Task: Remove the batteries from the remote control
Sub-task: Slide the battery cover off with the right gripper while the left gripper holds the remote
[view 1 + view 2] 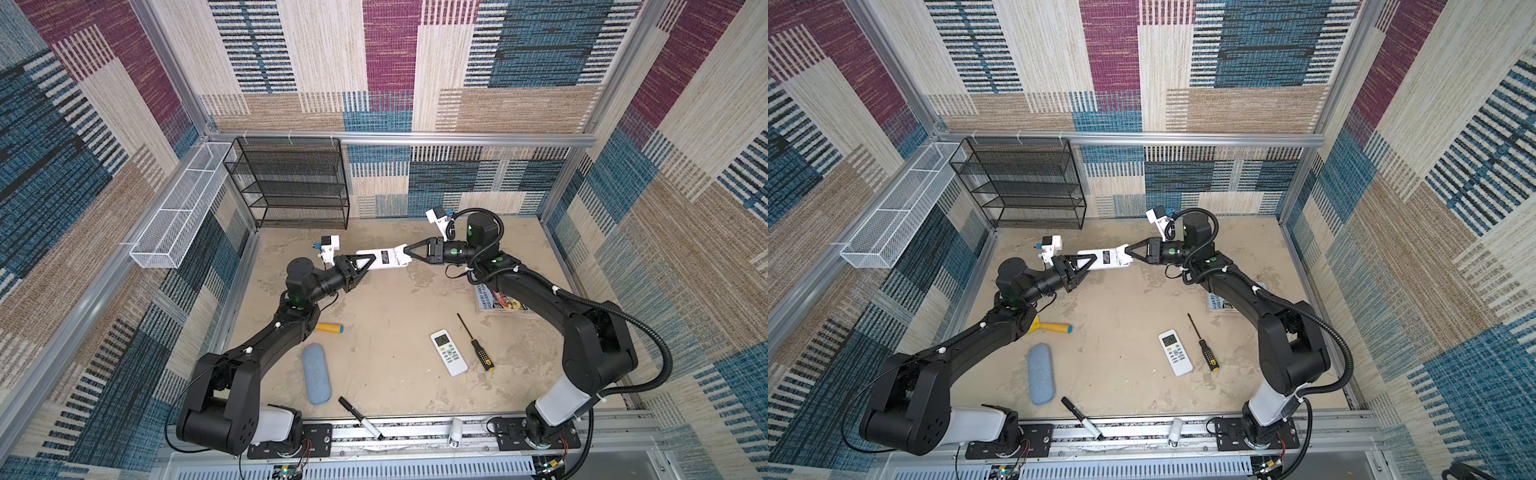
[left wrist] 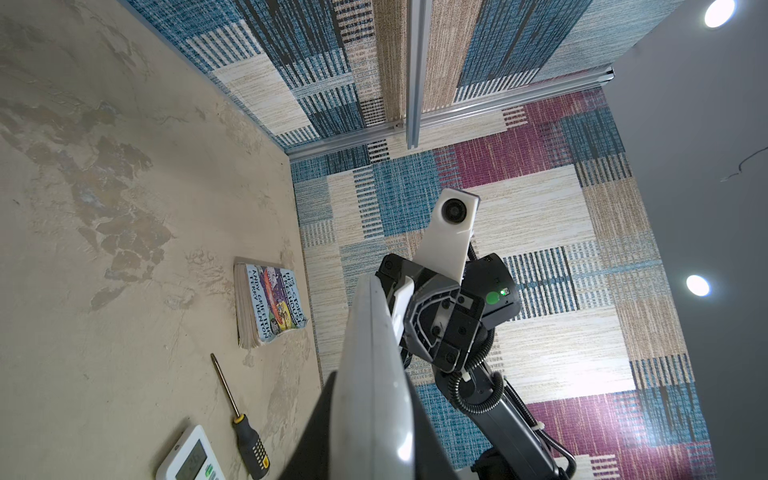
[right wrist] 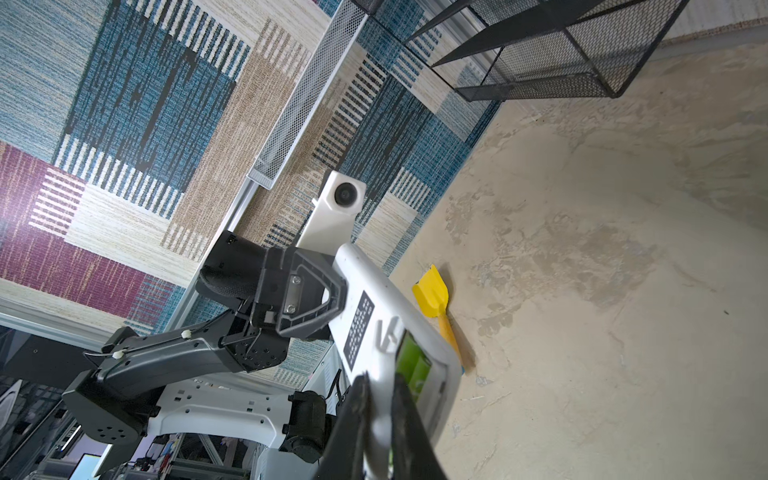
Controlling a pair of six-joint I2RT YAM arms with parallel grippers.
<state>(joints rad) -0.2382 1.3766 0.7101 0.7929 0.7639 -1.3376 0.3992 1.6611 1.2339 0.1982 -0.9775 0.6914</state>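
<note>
Left fingers (image 1: 358, 264) clench the remote and right fingers (image 1: 418, 249) its battery cover, aloft near the black rack (image 1: 291, 183). Its compartment lies open, green batteries (image 3: 409, 359) inside; next, one likely needs prying out.

Bright, even light fills both top views; shadows on the table (image 1: 395, 311) beneath the remote (image 1: 390, 259) are faint. Walls (image 1: 62, 208) bow toward the frame edges. In the left wrist view, two ceiling lamps (image 2: 698, 285) beyond the remote glare white, and the remote's near end is blurred.
</note>
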